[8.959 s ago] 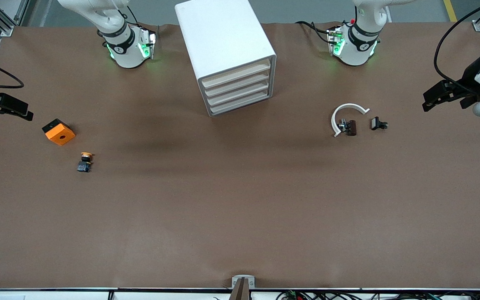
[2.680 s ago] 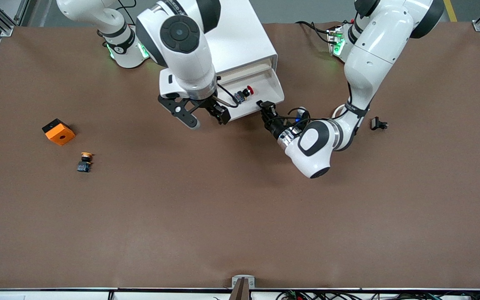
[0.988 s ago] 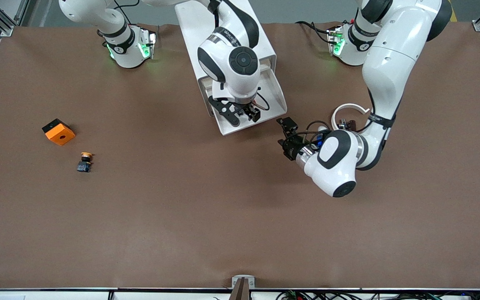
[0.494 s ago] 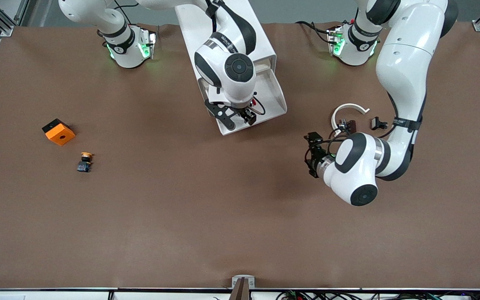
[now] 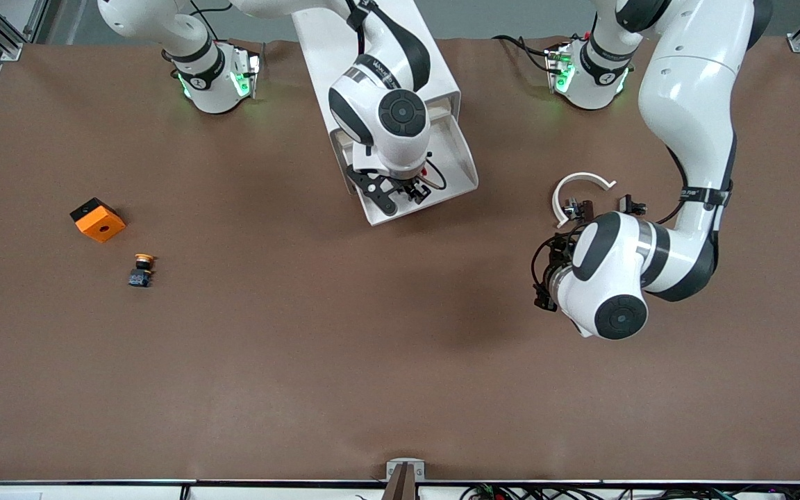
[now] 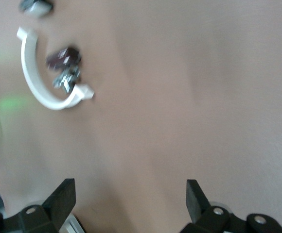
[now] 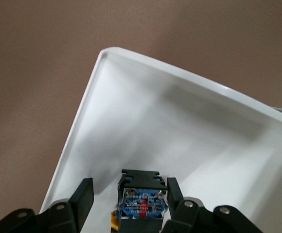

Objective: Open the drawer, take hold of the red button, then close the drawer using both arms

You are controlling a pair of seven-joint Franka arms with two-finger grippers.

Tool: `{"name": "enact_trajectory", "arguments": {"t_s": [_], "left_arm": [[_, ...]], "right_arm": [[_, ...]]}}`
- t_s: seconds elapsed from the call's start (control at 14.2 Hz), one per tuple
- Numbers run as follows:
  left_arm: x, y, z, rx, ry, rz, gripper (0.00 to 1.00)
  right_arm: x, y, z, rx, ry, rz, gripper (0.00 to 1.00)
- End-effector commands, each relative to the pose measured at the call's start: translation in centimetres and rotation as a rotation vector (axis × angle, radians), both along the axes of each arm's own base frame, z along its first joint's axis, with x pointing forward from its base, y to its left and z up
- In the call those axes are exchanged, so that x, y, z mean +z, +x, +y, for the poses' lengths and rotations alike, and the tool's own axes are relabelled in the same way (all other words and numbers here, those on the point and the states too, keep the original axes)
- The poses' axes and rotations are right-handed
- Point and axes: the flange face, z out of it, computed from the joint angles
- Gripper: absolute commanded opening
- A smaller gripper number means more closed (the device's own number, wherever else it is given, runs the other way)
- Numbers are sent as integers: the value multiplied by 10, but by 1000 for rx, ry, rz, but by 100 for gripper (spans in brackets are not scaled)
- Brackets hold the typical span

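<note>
The white cabinet (image 5: pixel 317 42) stands between the arms' bases, with one drawer (image 5: pixel 468 182) pulled out toward the front camera. My right gripper (image 5: pixel 400 196) is down inside the drawer. In the right wrist view its fingers (image 7: pixel 85 194) straddle the button's black-and-blue body (image 7: pixel 143 201): one finger touches it and the other stands a little off. The red cap is mostly hidden, and my right hand hides most of the button in the front view. The drawer's rim (image 7: pixel 131 56) curves round it. My left gripper (image 5: pixel 542 292) is wide open and empty (image 6: pixel 131 194) over bare table.
A white ring arc (image 5: pixel 577 187) with a brown clip (image 5: pixel 584 210) and a small black part (image 5: pixel 630 205) lie beside my left arm; the arc (image 6: pixel 34 82) shows in the left wrist view. An orange cube (image 5: pixel 98 220) and a yellow-orange-capped button (image 5: pixel 141 271) lie toward the right arm's end.
My left arm has swung away from the drawer, toward the front camera and its own end of the table. My right gripper has stayed in the drawer around the button.
</note>
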Motion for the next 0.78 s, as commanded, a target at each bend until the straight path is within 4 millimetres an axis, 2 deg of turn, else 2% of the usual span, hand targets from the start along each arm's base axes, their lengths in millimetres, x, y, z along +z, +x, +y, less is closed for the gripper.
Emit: {"name": "enact_trajectory", "arguments": {"t_s": [0.0,0.14,0.28,0.49,0.56,0.71], "left_arm": [[15,3,3,-195,-65,-60,100],[12,-3,-8,-285,-93,-69,100],[11,-16,-30,-393,-107,-75,100],[8,-32,-52,-434,-137,-115,100],[6,-42,-62,-452,-151,-132,100],[-1,-71,-77,-496,-170,-169,100]], "right_arm": [[-4,-1,5,-1,24,-2,14],[-2,-2,7,2,28,-5,0],[2,1,6,-1,34,-8,0],[14,9,5,-24,53,-9,0],[25,14,4,-49,83,2,0],[52,36,-12,-90,103,64,0]]}}
